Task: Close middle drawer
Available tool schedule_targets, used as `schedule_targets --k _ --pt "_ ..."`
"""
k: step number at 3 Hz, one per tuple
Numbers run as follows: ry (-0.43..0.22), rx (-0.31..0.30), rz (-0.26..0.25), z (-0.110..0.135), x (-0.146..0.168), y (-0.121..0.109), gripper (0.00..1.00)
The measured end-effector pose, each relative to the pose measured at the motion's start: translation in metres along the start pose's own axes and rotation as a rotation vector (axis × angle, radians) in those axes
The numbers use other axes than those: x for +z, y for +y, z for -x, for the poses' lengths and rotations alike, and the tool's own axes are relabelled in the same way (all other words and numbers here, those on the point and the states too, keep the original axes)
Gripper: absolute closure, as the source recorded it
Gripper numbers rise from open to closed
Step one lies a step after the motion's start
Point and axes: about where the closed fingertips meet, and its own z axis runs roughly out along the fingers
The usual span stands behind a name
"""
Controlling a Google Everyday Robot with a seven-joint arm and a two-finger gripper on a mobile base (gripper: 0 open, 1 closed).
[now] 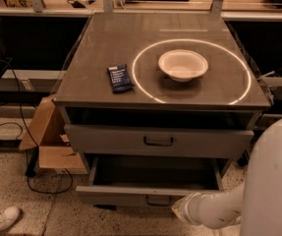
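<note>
So closest to the camera, bottom right, is the robot's white arm (219,208) reaching in from the right, with a big white rounded part of the robot (273,181) filling that corner. The gripper (182,211) is at the arm's left end, low down, right at the front of the middle drawer (130,194) and just right of its small dark handle (157,200). Honestly can't tell if it's open or closed, holding anything, or even touching the panel.

The middle drawer is the low one with the flat front, and it's pulled well out, so you can look down into its long grey tray. Off in the bottom-left corner a white shoe (0,220) is on the speckled floor.

Just above and behind is the taller-fronted drawer (111,140), pulled partly out, with its own dark handle (158,141). Left of the cabinet a cardboard box (49,141) sits open, with a black cable (27,181) looping on the floor next to it.

Up on the cabinet top (106,43) there's a dark blue packet (119,77) on the left and a white bowl (183,65) on the right. The bowl is inside a bright ring of light (133,73), and the packet lies just outside it.
</note>
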Motion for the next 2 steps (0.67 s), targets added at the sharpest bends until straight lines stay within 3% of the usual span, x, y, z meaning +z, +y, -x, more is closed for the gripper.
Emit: schedule_targets --k 1,2 --pt "0.0 0.0 0.0 0.0 0.0 0.0 0.75" --pt "0.0 0.0 0.0 0.0 0.0 0.0 0.44"
